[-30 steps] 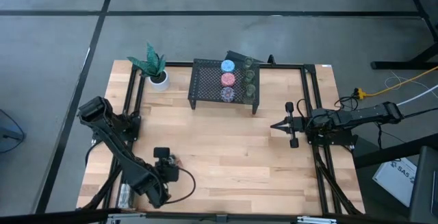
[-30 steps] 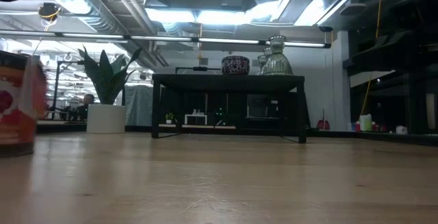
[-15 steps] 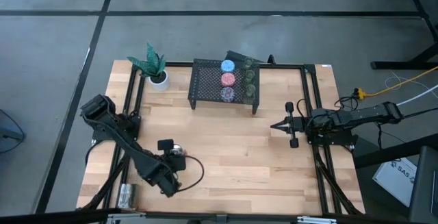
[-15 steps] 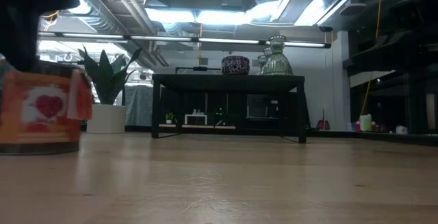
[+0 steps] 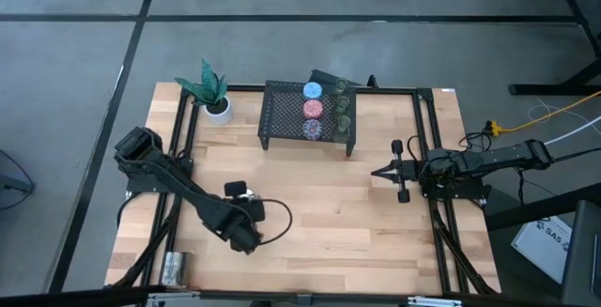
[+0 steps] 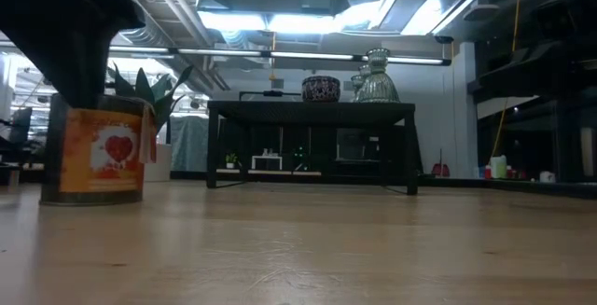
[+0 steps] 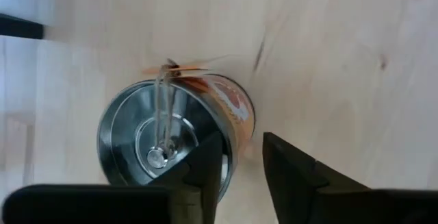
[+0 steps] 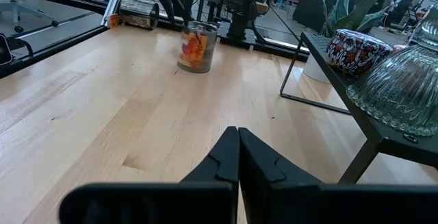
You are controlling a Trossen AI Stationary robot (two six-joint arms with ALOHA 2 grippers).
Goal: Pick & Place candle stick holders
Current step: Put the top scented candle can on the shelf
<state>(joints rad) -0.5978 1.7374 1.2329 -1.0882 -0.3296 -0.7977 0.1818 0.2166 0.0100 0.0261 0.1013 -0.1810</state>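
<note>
Over the table's left-front area, my left claw (image 7: pixel 243 166) straddles the rim of the silvery holder (image 7: pixel 174 138), one finger inside, jaws loosening. Lifting off crookedly could tip it. My right claw (image 8: pixel 237 157) waits shut.

The middle of the desk (image 5: pixel 329 213) lies bare between the two arms, wide enough for passage. At its back edge the black mesh rack (image 5: pixel 282 115) blocks the way, with the potted plant (image 5: pixel 214 96) just beside it. A silvery holder with orange marks (image 6: pixel 98 160) stands on the left part of the desk, under the left gripper (image 5: pixel 246 194). A second silvery holder (image 5: pixel 173 268) lies near the front left corner.
</note>
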